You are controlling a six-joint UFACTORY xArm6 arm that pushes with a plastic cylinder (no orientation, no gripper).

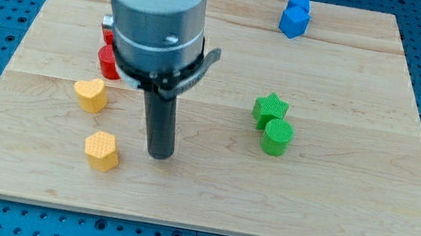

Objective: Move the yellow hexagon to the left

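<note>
The yellow hexagon (102, 150) lies on the wooden board (334, 199) at the lower left. My tip (160, 155) rests on the board just to the hexagon's right, a small gap between them. A yellow heart-shaped block (91, 94) lies above the hexagon, to the upper left.
Red blocks (108, 59) sit partly hidden behind the arm's body at the upper left. A green star (269, 108) touches a green cylinder (277, 137) at centre right. A blue block (294, 16) sits near the top edge. A blue perforated table surrounds the board.
</note>
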